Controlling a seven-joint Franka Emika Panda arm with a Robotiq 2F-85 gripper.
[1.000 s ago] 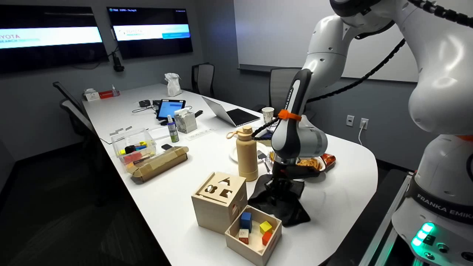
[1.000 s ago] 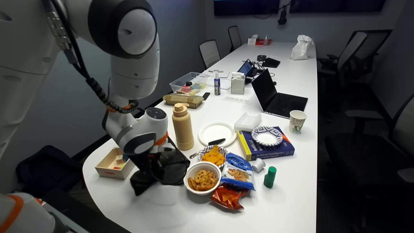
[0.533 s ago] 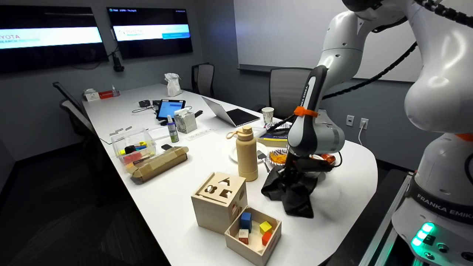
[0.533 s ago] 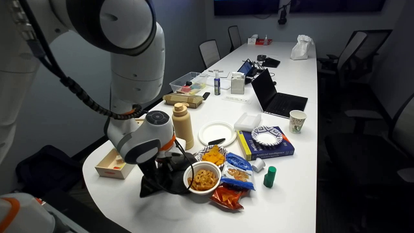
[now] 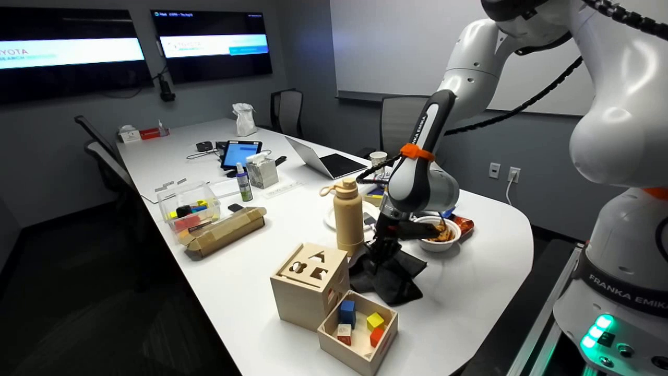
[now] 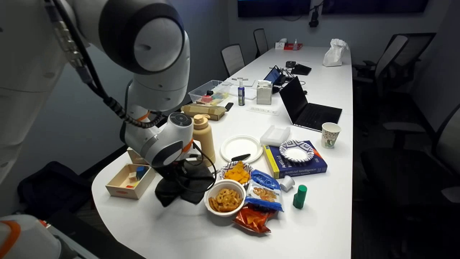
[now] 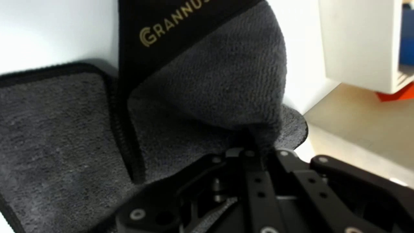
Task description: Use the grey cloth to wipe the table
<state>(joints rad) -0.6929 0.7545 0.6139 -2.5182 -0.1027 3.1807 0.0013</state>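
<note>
The dark grey cloth [image 5: 394, 282] lies bunched on the white table [image 5: 464, 303], between the tan bottle and the wooden boxes. It also shows in an exterior view [image 6: 176, 190] left of the pretzel bowl. In the wrist view the cloth [image 7: 58, 145] is folded, with a black band lettered in gold. My gripper [image 7: 258, 150] is shut on a raised fold of it; the fingertips are hidden in the fabric. In an exterior view the gripper [image 5: 377, 256] tilts down close beside the bottle's base. Loose flaps of cloth spread on the table around it.
The tan bottle [image 5: 348, 219], shape-sorter box [image 5: 302, 297] and open block box [image 5: 344, 349] stand close to the cloth. The pretzel bowl [image 6: 225, 207], chip bowl [image 6: 237, 175], blue bag [image 6: 265, 192] and red bag [image 6: 253, 220] are on its other side.
The gripper and cloth first moved away from the bottle and boxes toward the snack bowls, then came back toward the bottle and boxes, the cloth dragging along. The grip stayed on the cloth.
</note>
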